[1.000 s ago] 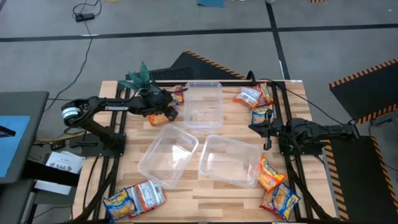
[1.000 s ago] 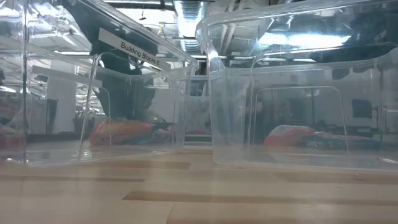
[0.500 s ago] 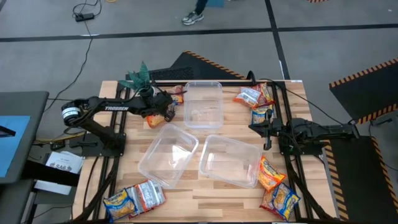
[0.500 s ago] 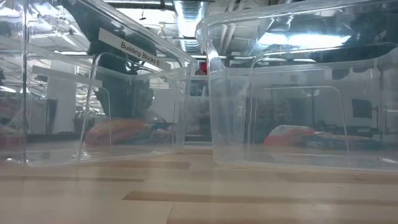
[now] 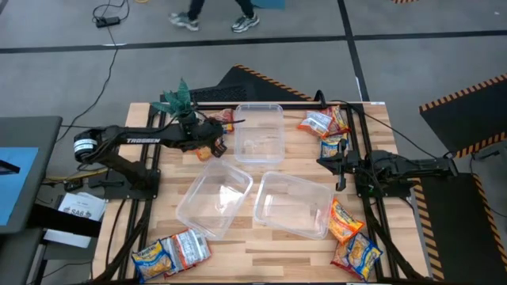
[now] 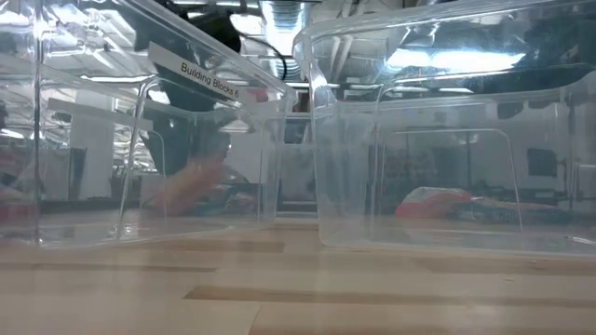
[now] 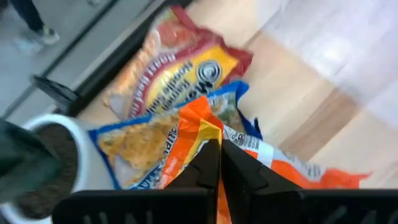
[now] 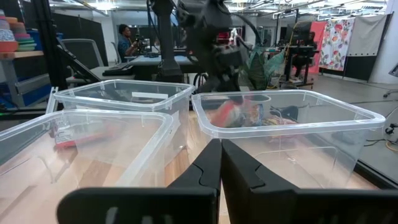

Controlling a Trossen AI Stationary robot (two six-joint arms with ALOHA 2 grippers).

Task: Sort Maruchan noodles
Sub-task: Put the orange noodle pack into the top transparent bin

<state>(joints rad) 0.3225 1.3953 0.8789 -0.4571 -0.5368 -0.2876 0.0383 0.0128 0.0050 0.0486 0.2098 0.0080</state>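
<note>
Maruchan noodle packet, orange [image 7: 193, 134]: you now have it pinched between the shut fingers of the left gripper [image 5: 212, 143], which stood wide a second ago and has since closed fully. In the left wrist view the two dark fingers meet on the packet's crinkled upper edge. Under it lie a yellow-and-blue packet [image 7: 140, 140] and a red-and-yellow packet [image 7: 177, 59], both untouched, just beside the white pot of the small green plant [image 5: 178, 99].

Take the far clear tub [image 5: 258, 133] as your landmark. The gripped packet sits just off that tub's left wall, toward the plant. Compared with a second ago, the gripper has also drawn slightly in toward the plant, and in the low view the orange shape behind the tub wall now blurs and stands higher, which suggests that the lift has begun.

The right gripper [image 5: 339, 167] waits on the other side of the tub, fingers closed on nothing, as before.

For the task, this means one packet is secured and ready for carrying to a tub. Other packets remain scattered around the table [image 5: 269, 253]. All three tubs appear empty, so the sort is at an early stage.
</note>
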